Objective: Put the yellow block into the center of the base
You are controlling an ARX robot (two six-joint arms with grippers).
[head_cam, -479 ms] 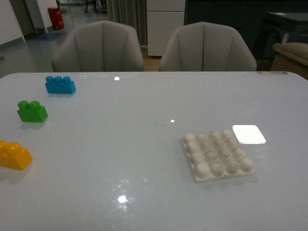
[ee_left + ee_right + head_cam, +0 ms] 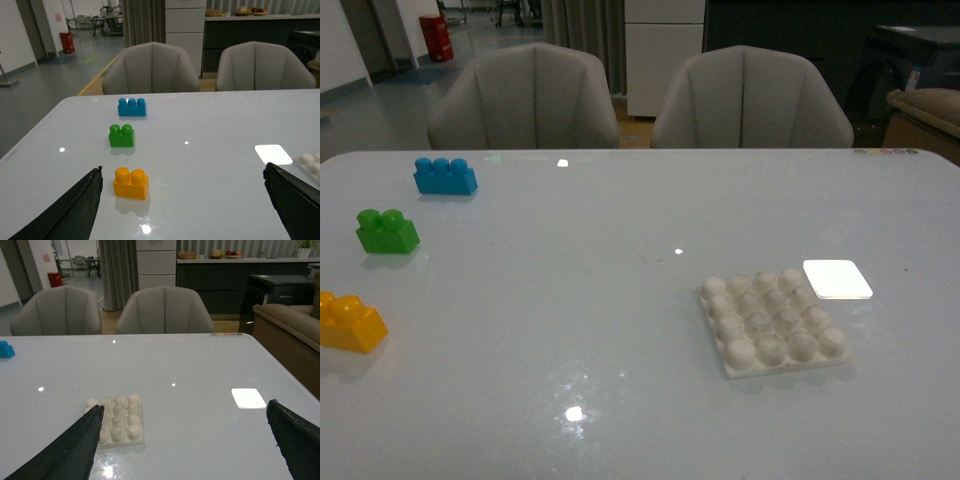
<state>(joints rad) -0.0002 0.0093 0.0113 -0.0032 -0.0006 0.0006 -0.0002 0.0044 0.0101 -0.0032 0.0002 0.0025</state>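
Note:
The yellow block (image 2: 350,322) lies on the white table at the far left near the front edge, and shows in the left wrist view too (image 2: 131,183). The white studded base (image 2: 773,323) sits flat at the right centre, also visible in the right wrist view (image 2: 118,420). My left gripper (image 2: 183,200) is open above the table, with the yellow block just inside its one finger (image 2: 75,210). My right gripper (image 2: 184,440) is open and empty, the base partly behind one finger (image 2: 70,452). Neither arm appears in the front view.
A green brick (image 2: 387,231) and a blue brick (image 2: 445,176) lie behind the yellow one along the table's left side. A bright glare patch (image 2: 837,278) lies just behind the base. Two grey chairs (image 2: 525,98) stand at the far edge.

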